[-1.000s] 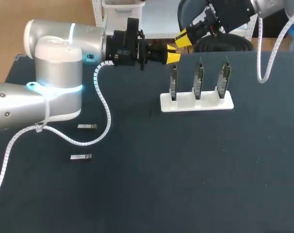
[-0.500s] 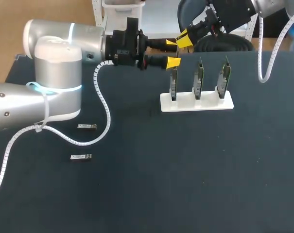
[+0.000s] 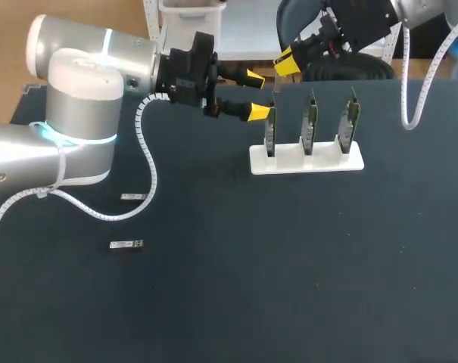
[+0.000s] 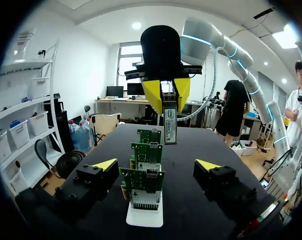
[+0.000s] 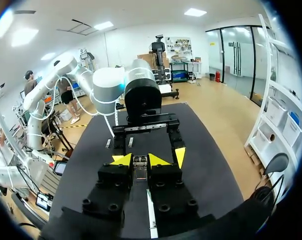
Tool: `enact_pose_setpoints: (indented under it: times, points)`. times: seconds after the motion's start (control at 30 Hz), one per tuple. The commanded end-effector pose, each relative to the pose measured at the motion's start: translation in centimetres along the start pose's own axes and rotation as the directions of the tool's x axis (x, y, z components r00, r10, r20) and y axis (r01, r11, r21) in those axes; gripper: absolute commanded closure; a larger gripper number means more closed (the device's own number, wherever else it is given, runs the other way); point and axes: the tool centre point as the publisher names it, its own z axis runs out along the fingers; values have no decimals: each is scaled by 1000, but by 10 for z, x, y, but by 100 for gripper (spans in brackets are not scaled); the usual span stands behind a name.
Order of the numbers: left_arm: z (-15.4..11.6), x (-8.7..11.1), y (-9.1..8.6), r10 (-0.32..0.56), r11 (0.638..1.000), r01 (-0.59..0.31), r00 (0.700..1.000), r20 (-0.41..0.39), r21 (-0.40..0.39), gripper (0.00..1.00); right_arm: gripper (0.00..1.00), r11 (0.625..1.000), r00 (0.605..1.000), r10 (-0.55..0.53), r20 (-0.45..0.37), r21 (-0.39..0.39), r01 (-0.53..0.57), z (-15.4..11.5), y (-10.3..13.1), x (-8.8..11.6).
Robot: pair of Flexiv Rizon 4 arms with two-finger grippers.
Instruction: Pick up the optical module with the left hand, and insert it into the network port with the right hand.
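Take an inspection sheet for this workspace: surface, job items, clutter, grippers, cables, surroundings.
Surface: dark table.
Job's things: module held near the boards. There are three boards, upright in a white stand. Two spare modules lie flat, apart from the stand.
Clutter: nothing seen.
Grippers: left gripper open and empty, beside the stand's end board. Right gripper shut on the module.
Cables: left conduit and right conduit, both white and coiled.
Surroundings: a lab with shelves, desks and people.
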Motion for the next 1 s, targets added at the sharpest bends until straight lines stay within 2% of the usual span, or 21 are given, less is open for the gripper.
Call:
enact_pose_setpoints:
  times: [0.03, 0.4, 1.0]
  points:
    - [-1, 5, 5, 6, 1000, -6, 998, -56, 14, 0, 100, 1000, 1000, 0, 3, 5, 0, -1, 2, 1]
    - [2, 16, 6, 55, 998, -52, 986, -157, 18, 0, 100, 1000, 1000, 7, 8, 12, -7, -2, 5, 3]
    - [-1, 26, 11, 44, 999, -43, 978, -205, 9, 0, 100, 1000, 1000, 13, 9, 17, -14, -5, 7, 5]
